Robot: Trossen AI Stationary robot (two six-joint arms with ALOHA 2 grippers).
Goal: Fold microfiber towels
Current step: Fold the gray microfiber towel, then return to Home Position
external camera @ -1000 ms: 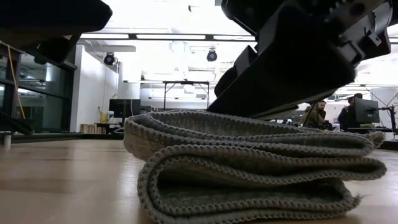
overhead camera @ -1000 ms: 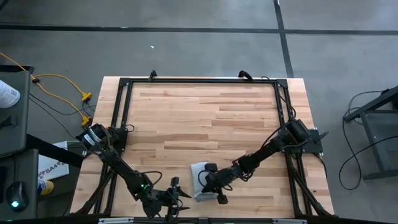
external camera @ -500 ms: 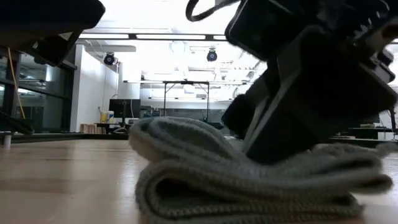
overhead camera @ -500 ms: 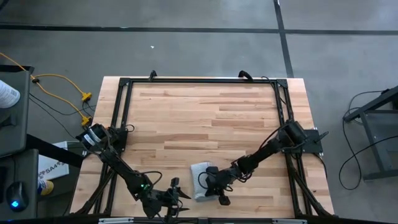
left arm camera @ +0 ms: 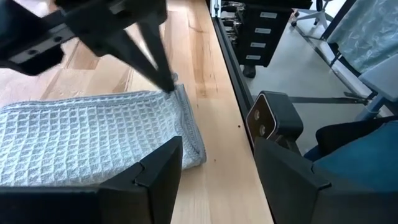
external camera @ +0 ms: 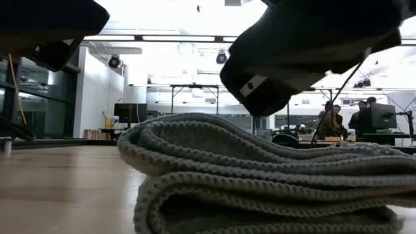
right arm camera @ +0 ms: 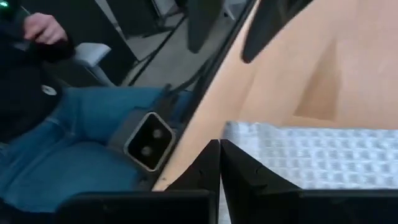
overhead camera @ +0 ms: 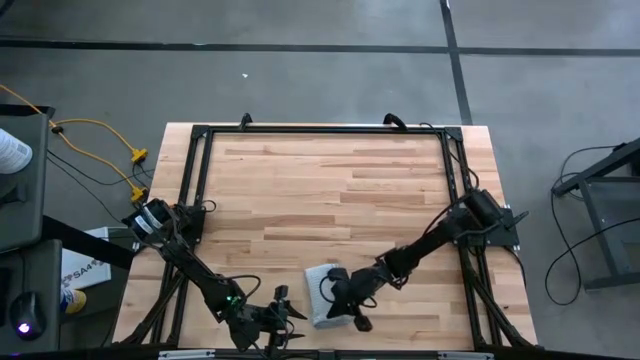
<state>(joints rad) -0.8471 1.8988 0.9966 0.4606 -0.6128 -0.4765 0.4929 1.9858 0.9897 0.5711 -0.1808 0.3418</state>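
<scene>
Towel (external camera: 260, 182) cut off low-view edge; right gripper (overhead camera: 357, 322) apparently hides part overhead.

The towel (overhead camera: 323, 296) is light grey with a waffle weave, folded into a small thick stack of layers (external camera: 260, 182). It lies flat near the table's front edge, about mid-width, folded edges rounded (left arm camera: 93, 140).

Overhead light is even and soft on the tabletop (overhead camera: 330, 190). In the low view, ceiling light strips (external camera: 188, 38) glare white, leaving the arm above as a dark, blurred silhouette. The right wrist view is motion-blurred.
</scene>
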